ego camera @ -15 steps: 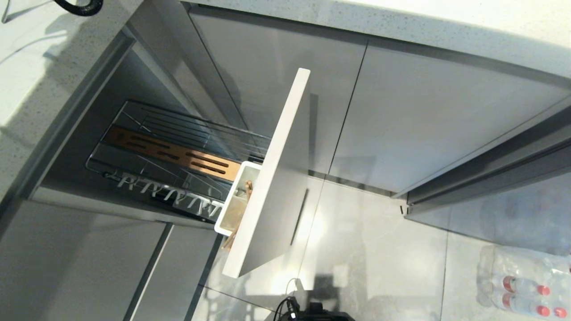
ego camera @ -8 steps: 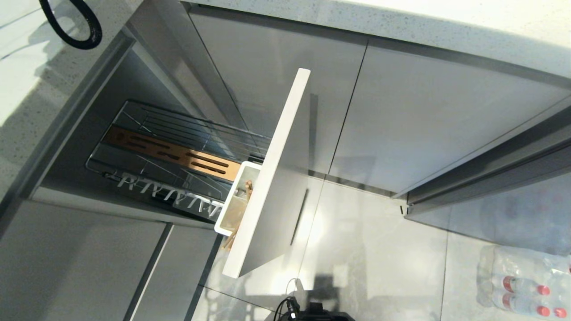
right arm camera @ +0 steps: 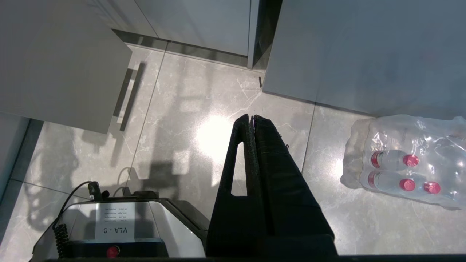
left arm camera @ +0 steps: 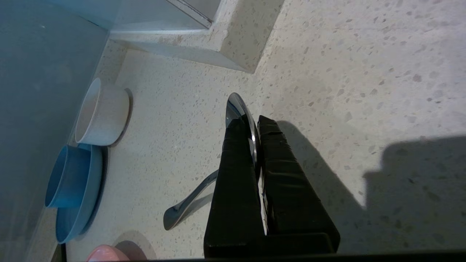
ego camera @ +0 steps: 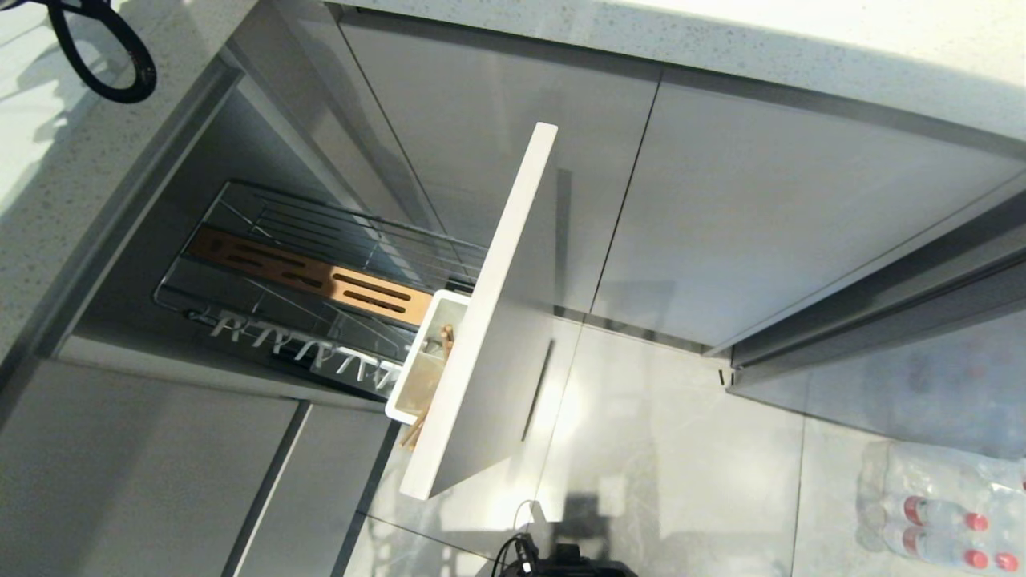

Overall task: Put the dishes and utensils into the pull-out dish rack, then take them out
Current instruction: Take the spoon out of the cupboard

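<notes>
since a second ago your black cable (ego camera: 104,56) has swung across the top-left corner; rack (ego camera: 321,280) stays out, chopsticks (ego camera: 443,340) in its cup (ego camera: 417,377). left hand (left arm camera: 255,125) pinches the spoon (left arm camera: 236,109) above the desk (left arm camera: 346,72). right hand (right arm camera: 252,118) hangs closed, empty, over the floor (right arm camera: 182,109).

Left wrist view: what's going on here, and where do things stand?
The left gripper is shut on the silver spoon, holding it above the speckled countertop, near a white bowl and a blue bowl on a blue plate. The pull-out dish rack stands open; chopsticks sit in its white utensil cup, no dishes. The right gripper hangs shut over the floor.
</notes>
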{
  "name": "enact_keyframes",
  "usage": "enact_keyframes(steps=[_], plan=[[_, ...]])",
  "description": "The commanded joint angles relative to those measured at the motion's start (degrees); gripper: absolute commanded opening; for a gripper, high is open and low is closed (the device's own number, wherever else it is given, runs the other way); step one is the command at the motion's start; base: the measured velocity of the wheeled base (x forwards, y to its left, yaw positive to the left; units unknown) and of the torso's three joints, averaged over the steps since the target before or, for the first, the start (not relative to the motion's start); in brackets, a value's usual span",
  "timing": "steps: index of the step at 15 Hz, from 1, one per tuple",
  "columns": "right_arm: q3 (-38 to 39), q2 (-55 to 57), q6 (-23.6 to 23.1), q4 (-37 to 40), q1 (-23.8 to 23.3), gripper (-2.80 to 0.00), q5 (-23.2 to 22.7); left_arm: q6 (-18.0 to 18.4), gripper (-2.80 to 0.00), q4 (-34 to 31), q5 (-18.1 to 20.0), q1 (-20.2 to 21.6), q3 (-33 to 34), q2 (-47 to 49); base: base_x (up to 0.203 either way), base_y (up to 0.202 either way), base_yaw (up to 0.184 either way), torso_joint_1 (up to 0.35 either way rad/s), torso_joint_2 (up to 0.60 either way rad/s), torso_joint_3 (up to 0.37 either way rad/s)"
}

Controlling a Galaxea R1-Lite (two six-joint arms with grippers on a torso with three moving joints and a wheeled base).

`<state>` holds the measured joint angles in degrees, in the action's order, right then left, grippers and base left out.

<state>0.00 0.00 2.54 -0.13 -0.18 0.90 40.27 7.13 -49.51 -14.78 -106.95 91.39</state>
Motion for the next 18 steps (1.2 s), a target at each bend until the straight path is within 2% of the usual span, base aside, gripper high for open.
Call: enact_keyframes(steps=[1,8,11,17,18], plan=[[0.0,0.0,0.02,-0.04,0.01,-2.8,0.02,0.24,-2.8,0.16,-0.33,0.75,0.55,-0.32,0.0,0.0,0.0,0.0,0.0,0.0],[0.0,0.0,0.01,0.02,0.01,-2.8,0.05,0.16,-2.8,0.24,-0.38,6.26,5.42,-2.15,0.0,0.0,0.0,0.0,0.0,0.0],[0.0,0.08,0.05,-0.03,0.01,-2.8,0.06,0.25,-2.8,-0.19,-2.11,8.31,7.15,-2.78,0.0,0.0,0.0,0.0,0.0,0.0],[0.0,0.0,0.01,-0.04,0.01,-2.8,-0.02,0.25,-2.8,-0.19,-2.35,8.98,8.25,-3.06,0.0,0.0,0.0,0.0,0.0,0.0],[0.0,0.0,0.01,0.04,0.01,-2.8,0.06,0.18,0.0,-0.19,-2.35,8.94,8.25,-3.0,0.0,0.0,0.0,0.0,0.0,0.0]])
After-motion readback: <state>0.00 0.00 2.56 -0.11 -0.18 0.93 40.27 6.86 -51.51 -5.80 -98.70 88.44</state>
